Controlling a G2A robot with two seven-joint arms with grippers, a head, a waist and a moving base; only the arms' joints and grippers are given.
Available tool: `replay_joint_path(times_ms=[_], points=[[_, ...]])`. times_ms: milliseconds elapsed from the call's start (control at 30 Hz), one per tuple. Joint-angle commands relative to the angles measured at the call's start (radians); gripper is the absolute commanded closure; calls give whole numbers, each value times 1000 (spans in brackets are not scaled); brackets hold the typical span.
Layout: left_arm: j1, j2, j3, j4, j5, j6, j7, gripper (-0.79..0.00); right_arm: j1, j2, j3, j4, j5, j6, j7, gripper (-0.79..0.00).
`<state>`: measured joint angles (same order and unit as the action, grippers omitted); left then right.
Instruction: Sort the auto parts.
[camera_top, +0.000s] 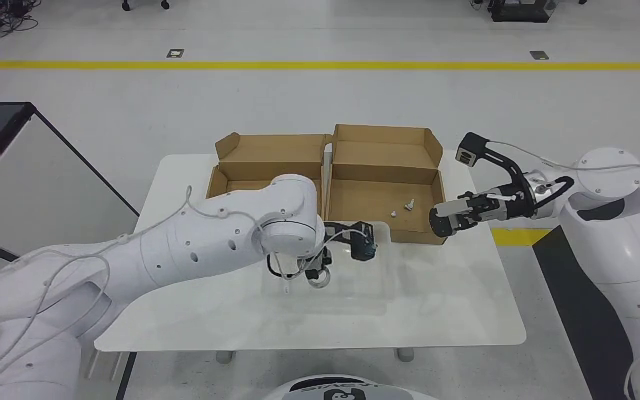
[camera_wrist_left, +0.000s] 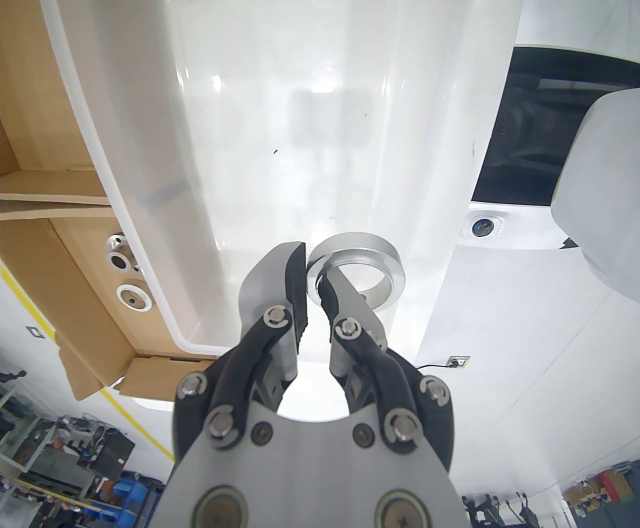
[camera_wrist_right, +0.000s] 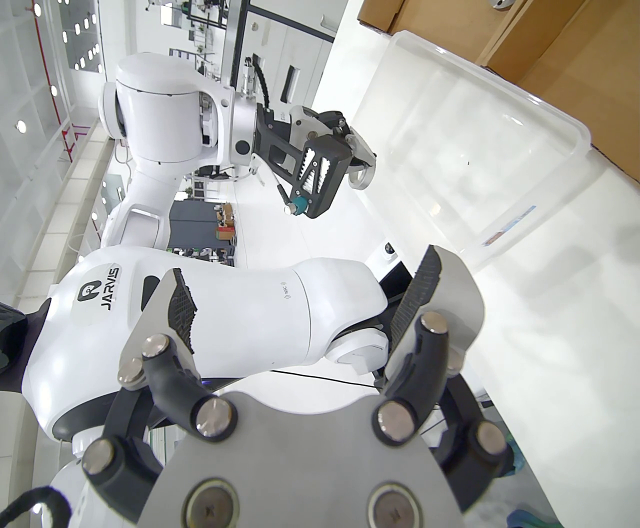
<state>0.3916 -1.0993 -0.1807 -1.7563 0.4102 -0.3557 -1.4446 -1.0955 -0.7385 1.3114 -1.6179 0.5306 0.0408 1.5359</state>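
Note:
A silver metal ring (camera_wrist_left: 356, 249) hangs over the clear plastic tray (camera_wrist_left: 100, 150). My left gripper (camera_wrist_left: 312, 280) is shut on its wall, one finger inside the ring and one outside. From above, that gripper (camera_top: 316, 273) is over the tray's left part (camera_top: 350, 300). My right gripper (camera_wrist_right: 302, 300) is open and holds nothing; it hovers by the front right corner of the right cardboard box (camera_top: 436, 221). Two small metal parts (camera_top: 402, 208) lie in that box (camera_top: 385, 170). The right wrist view shows the left gripper (camera_wrist_right: 352, 160) farther off with the ring (camera_wrist_right: 361, 177).
A second open cardboard box (camera_top: 265, 165) stands to the left of the first, both at the table's back. The tray (camera_wrist_right: 575, 130) sits just in front of them. Bare white tabletop (camera_top: 460, 290) lies to the right of the tray.

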Motion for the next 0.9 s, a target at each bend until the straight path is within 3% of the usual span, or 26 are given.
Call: replay_joint_path(times_ms=[0,100,233,500,700,867], points=[[10,7,-31,17,-8,24,59,0,0,0,0,0,0,0,0,-785],[16,37,-109,28,-62,24,104,0,0,0,0,0,0,0,0,-785],[57,99,-213,10,-118,10,102,0,0,0,0,0,0,0,0,-785],[255,230,-520,-35,-325,-58,289,0,0,0,0,0,0,0,0,-785],[398,279,-717,-46,-600,-235,448,0,0,0,0,0,0,0,0,-785],[472,289,-792,-40,-852,-449,508,0,0,0,0,0,0,0,0,-785]])
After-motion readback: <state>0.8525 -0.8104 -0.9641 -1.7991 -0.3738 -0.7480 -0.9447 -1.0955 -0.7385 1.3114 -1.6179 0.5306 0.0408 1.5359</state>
